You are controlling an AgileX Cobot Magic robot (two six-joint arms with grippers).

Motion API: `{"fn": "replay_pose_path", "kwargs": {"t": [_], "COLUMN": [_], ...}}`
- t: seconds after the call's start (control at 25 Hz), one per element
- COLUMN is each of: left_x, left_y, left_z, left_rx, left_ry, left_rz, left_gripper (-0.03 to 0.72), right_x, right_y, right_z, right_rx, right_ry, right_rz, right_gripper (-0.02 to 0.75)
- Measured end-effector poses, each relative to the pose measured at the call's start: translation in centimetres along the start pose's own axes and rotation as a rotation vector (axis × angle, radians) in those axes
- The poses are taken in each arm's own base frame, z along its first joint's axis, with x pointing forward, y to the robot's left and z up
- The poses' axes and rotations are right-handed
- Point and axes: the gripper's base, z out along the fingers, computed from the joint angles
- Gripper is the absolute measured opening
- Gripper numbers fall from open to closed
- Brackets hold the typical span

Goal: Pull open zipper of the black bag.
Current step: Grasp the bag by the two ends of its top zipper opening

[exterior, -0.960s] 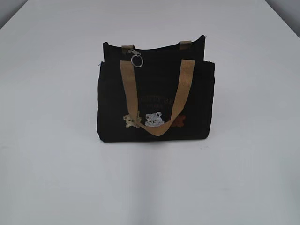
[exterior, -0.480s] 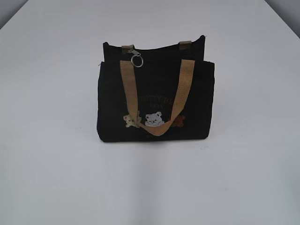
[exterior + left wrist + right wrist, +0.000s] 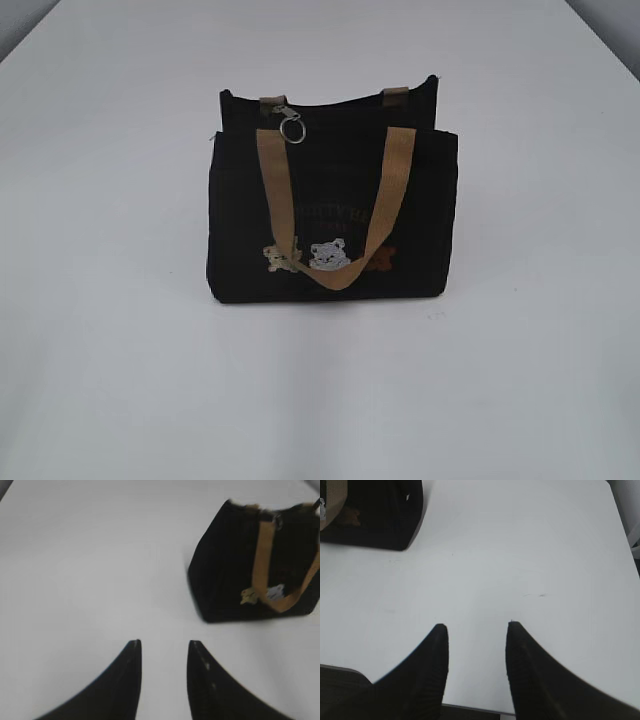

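Both our grippers, left (image 3: 164, 652) and right (image 3: 476, 635), stand apart and empty, the bag (image 3: 332, 215) well ahead of them. We judge the fabric soft; grip the small ring pull (image 3: 291, 127) and steady the bag.

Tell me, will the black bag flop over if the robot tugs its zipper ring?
Probably it would sag rather than tip: the black bag looks like soft fabric, though it stands upright alone. It may slide on the smooth white table. The zipper ring hangs loose, so it likely swings.

Black, tapered, curved end effector fingers (image 3: 127, 680)
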Motion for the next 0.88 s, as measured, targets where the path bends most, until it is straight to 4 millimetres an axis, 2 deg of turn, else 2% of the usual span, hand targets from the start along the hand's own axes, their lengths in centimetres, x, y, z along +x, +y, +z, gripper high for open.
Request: {"fn": "replay_pose_path", "kwargs": {"t": [0.12, 0.24, 0.36, 0.44, 0.56, 0.72, 0.88], "left_x": [-2.4, -3.9, -4.7, -4.5, -2.9, -1.4, -1.3], "left_y": [-0.4, -0.1, 0.4, 0.8, 0.5, 0.2, 0.1], "left_z": [2.0, 6.9, 12.1, 15.9, 20.8, 25.3, 28.8], "left_rx": [0.101, 0.179, 0.239, 0.282, 0.436, 0.620, 0.674], "left_ry": [-0.120, -0.157, -0.116, -0.073, -0.022, 0.004, 0.024], "left_rz": [-0.011, -0.039, 0.050, 0.186, 0.363, 0.436, 0.435], "left_gripper": [0.243, 0.253, 0.270, 0.278, 0.310, 0.391, 0.430], "right_x": [0.0, 0.0, 0.0, 0.0, 0.0, 0.0, 0.0], "right_y": [0.0, 0.0, 0.0, 0.0, 0.0, 0.0, 0.0], "right_z": [0.0, 0.0, 0.0, 0.0, 0.0, 0.0, 0.0], "right_rx": [0.000, 0.000, 0.000, 0.000, 0.000, 0.000, 0.000], "right_ry": [0.000, 0.000, 0.000, 0.000, 0.000, 0.000, 0.000], "right_rz": [0.000, 0.000, 0.000, 0.000, 0.000, 0.000, 0.000], "right_gripper": [0.309, 0.309, 0.309, 0.309, 0.309, 0.309, 0.309]}}
